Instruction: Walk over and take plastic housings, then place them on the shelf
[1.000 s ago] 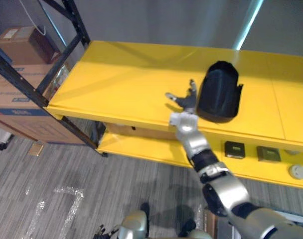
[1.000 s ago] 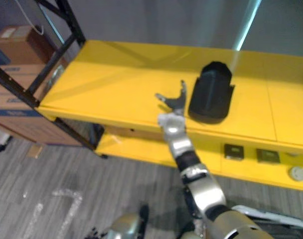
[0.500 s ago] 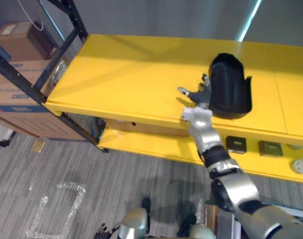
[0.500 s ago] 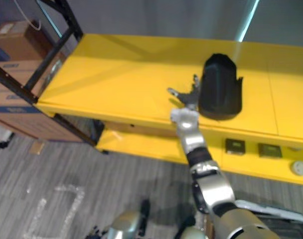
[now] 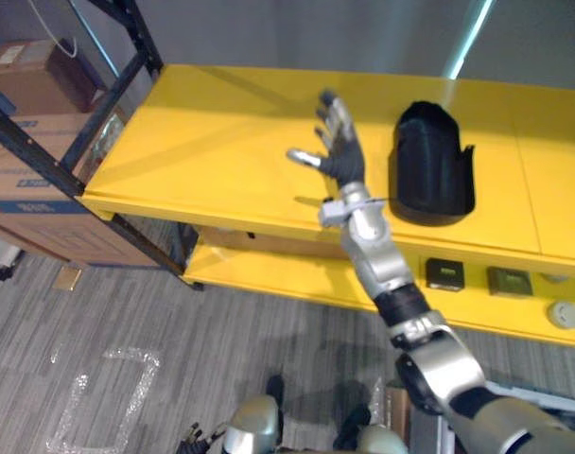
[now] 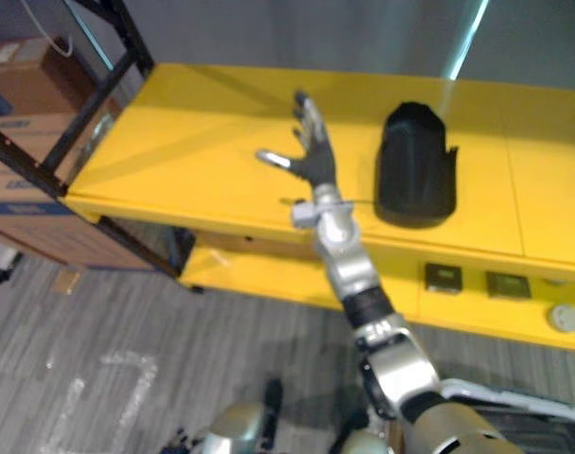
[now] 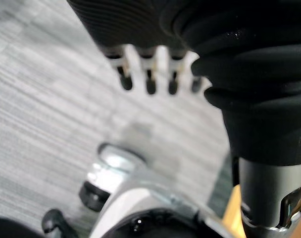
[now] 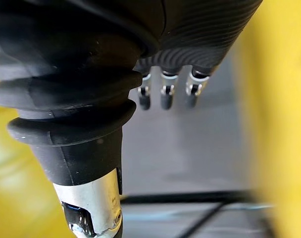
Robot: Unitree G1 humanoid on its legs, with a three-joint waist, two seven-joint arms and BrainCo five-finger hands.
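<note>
A black plastic housing (image 5: 431, 165) lies on the yellow top shelf (image 5: 221, 142), toward its right part. My right hand (image 5: 339, 156) is raised above the shelf, a short way left of the housing and apart from it. Its fingers are straight and spread, with nothing in them; in the right wrist view the fingers (image 8: 165, 94) also show straight. My left hand's fingers (image 7: 148, 74) hang straight over the grey floor and hold nothing.
The lower yellow shelf (image 5: 297, 284) carries two small dark square parts (image 5: 444, 274) and round grey pieces (image 5: 564, 314) at the right. Cardboard boxes (image 5: 32, 180) stand behind black rack posts (image 5: 127, 47) at the left. Grey floor (image 5: 127, 359) lies in front.
My right hand has lifted away from the housing's left side and moved left and up, fingers spread. The housing stays on the shelf.
</note>
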